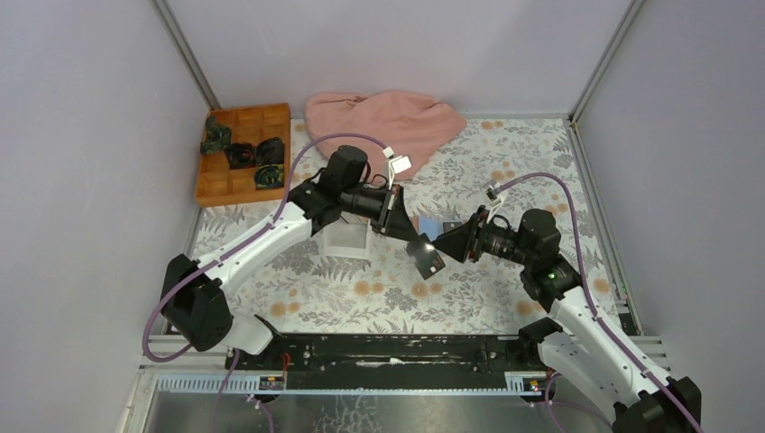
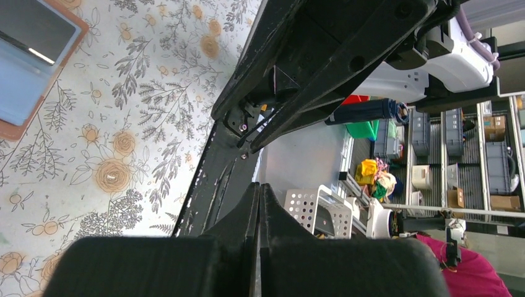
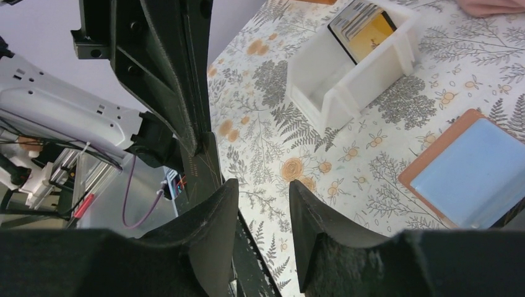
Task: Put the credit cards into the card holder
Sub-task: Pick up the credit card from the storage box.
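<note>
Card holder (image 3: 433, 156): reddish-brown, lying flat, blue card (image 3: 477, 170) on top.

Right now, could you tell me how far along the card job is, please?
Not done yet: a blue card lies on the open card holder. In hand: the left hand is shut on a dark card, held in the air beside the open right hand. Left: that card must reach the holder, and another card stands in the white tray.
</note>
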Available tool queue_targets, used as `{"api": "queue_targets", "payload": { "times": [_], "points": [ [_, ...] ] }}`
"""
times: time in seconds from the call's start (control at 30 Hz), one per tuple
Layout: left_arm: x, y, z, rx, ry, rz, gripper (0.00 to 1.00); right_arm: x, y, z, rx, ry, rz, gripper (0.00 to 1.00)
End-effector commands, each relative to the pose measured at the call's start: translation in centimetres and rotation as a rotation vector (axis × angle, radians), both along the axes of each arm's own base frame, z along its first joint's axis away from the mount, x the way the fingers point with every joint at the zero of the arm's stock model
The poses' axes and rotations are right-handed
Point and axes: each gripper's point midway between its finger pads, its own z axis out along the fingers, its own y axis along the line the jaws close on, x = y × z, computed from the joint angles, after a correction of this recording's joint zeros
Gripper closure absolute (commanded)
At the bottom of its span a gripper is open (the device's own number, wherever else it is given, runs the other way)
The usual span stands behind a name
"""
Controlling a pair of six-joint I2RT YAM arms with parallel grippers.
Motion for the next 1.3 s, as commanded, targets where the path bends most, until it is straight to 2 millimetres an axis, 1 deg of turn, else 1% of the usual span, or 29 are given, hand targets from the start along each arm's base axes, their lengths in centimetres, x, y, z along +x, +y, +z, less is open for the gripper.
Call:
{"api": "queue_targets", "payload": {
  "times": [0.0, 0.27, 0.57, 0.83, 1.1, 1.27],
  "points": [
    [-0.1, 0.2, 1.5, -0.056, -0.072, -0.043, 1.00, -1.3, 0.7, 1.7, 0.052, -0.034, 0.080, 0.57],
    [-0.7, 0.9, 1.7, -0.057, -0.090, -0.059, 1.00, -0.9, 0.0, 2.1, 0.043, -0.063, 0.020, 0.57],
    [-1.1, 1.2, 1.3, -0.057, -0.095, -0.070, 1.00, -1.0, -0.1, 2.7, 0.050, -0.076, 0.015, 0.57],
    [-0.7, 1.1, 1.2, -0.045, -0.096, -0.077, 1.00, -1.7, 0.2, 3.0, 0.065, -0.071, 0.050, 0.57],
    [-0.2, 0.7, 1.3, -0.047, -0.093, -0.085, 1.00, -2.3, 0.6, 2.6, 0.082, -0.045, 0.103, 0.59],
    [0.1, 0.4, 1.8, -0.058, -0.096, -0.096, 1.00, -2.5, 0.7, 2.2, 0.084, -0.031, 0.115, 0.59]
  ]
}}
